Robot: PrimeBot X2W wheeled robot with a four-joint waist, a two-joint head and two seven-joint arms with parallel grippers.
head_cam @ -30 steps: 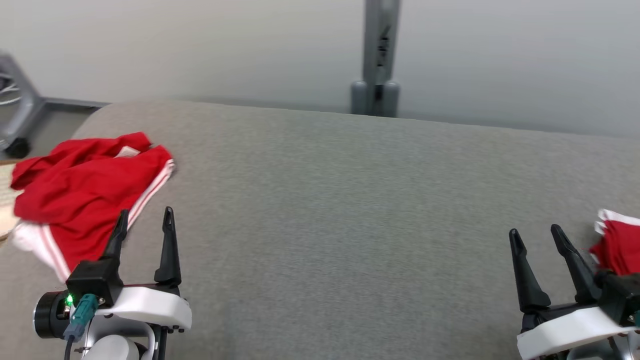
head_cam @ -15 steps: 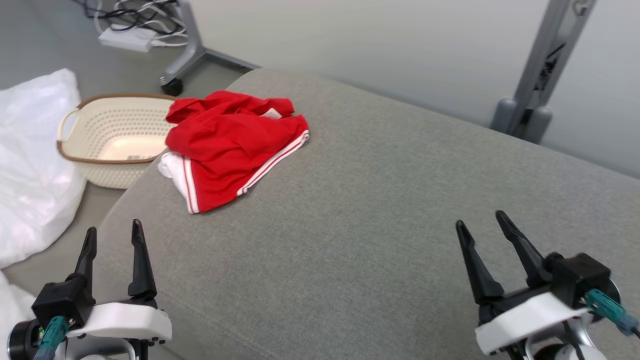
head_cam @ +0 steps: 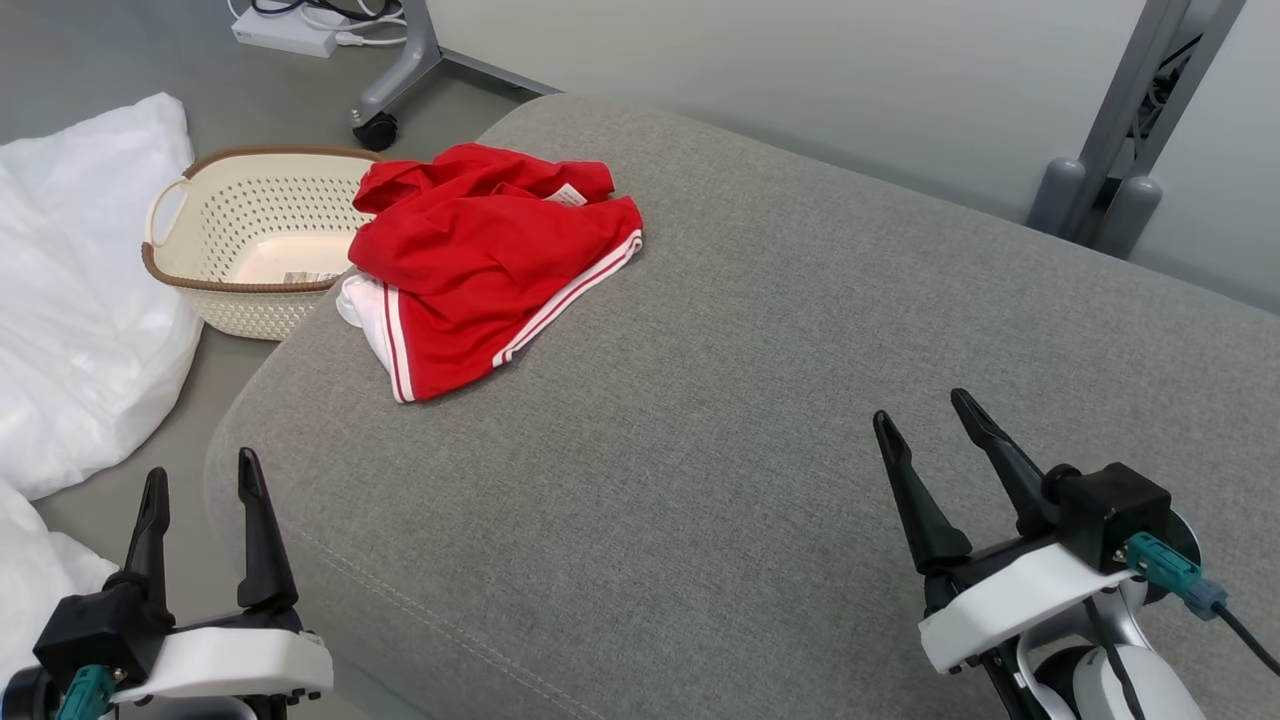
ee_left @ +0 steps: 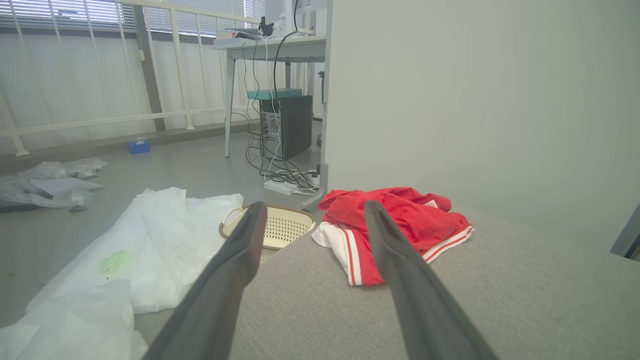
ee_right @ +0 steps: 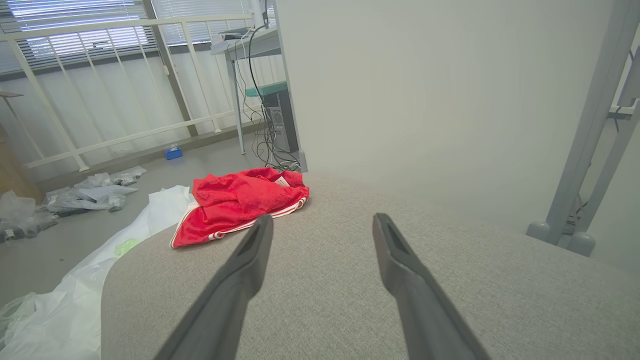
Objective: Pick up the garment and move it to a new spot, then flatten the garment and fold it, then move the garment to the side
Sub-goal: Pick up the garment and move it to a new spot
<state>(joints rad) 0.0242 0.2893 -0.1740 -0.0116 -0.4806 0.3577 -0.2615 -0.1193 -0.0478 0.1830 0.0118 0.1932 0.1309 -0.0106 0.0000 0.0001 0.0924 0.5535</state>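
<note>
We take this for a lab or test room, not a home: at eleven o'clock a desk (ee_left: 280, 47) with a computer tower (ee_left: 290, 127), tangled cables (ee_left: 270, 160) and a power strip (head_cam: 285, 30) on bare grey floor (ee_left: 190, 160), plastic sheeting (head_cam: 80, 270) at nine o'clock, a metal stand (head_cam: 1150, 100) at one o'clock.

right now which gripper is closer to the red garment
The left gripper: it hangs by the left edge of the grey cushion, the end where the red garment lies. The right gripper is farther off across the cushion.

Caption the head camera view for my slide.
Left gripper and right gripper open, empty; crumpled red garment on grey cushion, basket on the floor beside it.
</note>
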